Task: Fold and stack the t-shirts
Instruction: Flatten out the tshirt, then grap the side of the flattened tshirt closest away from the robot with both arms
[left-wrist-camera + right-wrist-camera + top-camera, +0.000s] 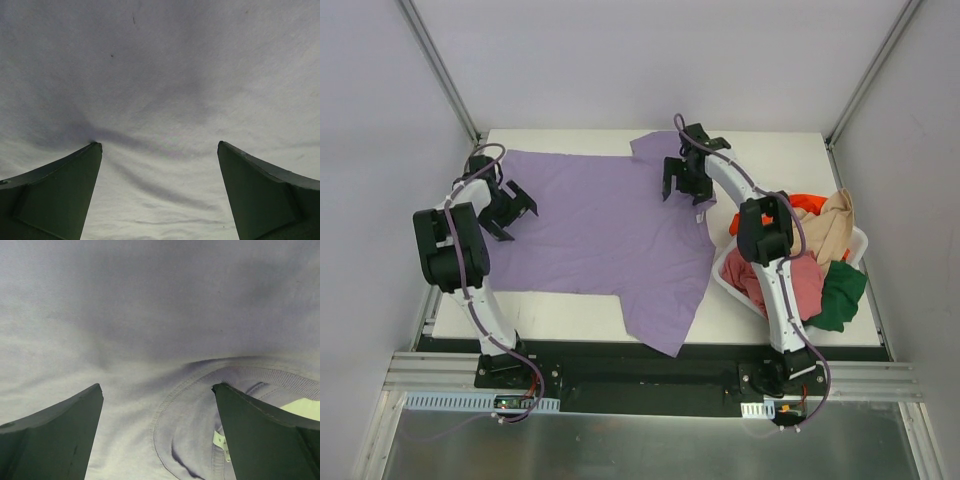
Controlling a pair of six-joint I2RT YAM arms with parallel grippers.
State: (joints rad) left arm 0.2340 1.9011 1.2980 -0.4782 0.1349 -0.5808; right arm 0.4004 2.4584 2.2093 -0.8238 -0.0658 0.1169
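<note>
A lavender t-shirt (pixel 600 230) lies spread flat across the white table (pixel 780 160), one sleeve pointing toward the near edge. My left gripper (pixel 520 220) stands open over the shirt's left edge. In the left wrist view the left gripper (pixel 159 145) has both fingers wide apart above lightly creased cloth (pixel 160 90), nothing between them. My right gripper (pixel 683 195) is open over the shirt's right side at the neck. In the right wrist view the right gripper (pixel 157 386) straddles the ribbed collar (pixel 200 405) and its small label (pixel 220 440).
A white basket (pixel 725 275) sits at the table's right, beside the right arm. It holds orange-red (pixel 807 203), beige (pixel 832 230), dusty pink (pixel 795 280) and dark green (pixel 842 292) t-shirts in a loose heap. White walls close in on three sides.
</note>
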